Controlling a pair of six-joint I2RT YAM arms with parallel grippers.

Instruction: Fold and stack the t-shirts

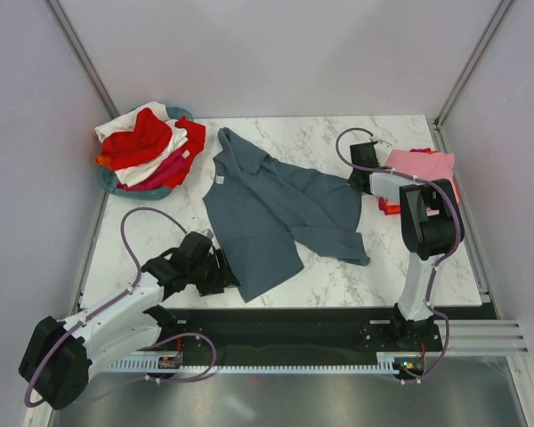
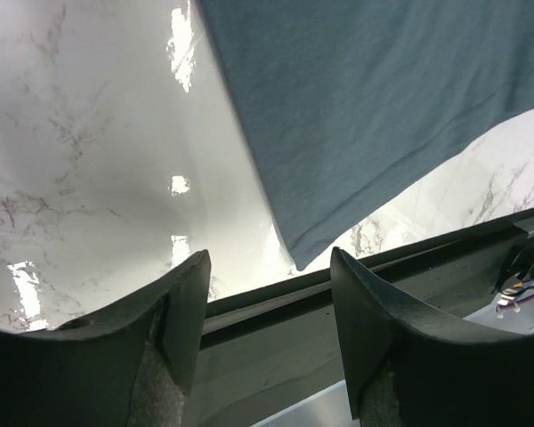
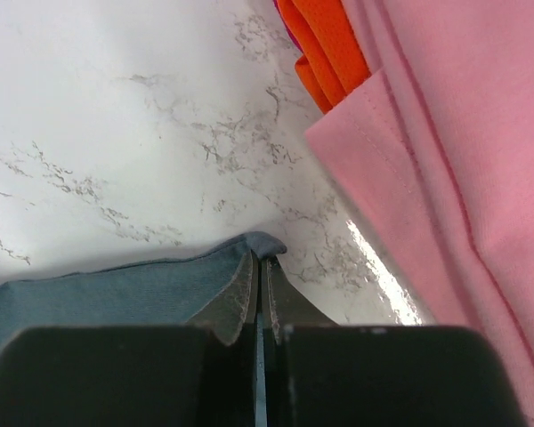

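Starting nearest, at the near edge of the table [image 1: 383, 267] on the left: left gripper [image 2: 267, 267] with jaws partway open, nothing between them, not touching cloth. Just ahead and a bit to its right, a sleeve-end corner of the slate blue-grey t-shirt [image 1: 276, 209]. Probably the corner to grab next, and clearly the left arm's job, being by far the closer one. Runs long-ways from the bottom hem on the right to the collar on the left, spread mid-table but rumpled. Further over on the right side, right gripper [image 3: 258, 267] pinched shut on the shirt's right edge, looks like a bottom hem corner. Right beside that, a folded pink t-shirt [image 3: 445, 178] over an orange-red one [image 3: 329, 44] by the far right edge. Far left corner: remaining t-shirts [image 1: 147, 142] heaped in the teal basket [image 1: 107, 182].
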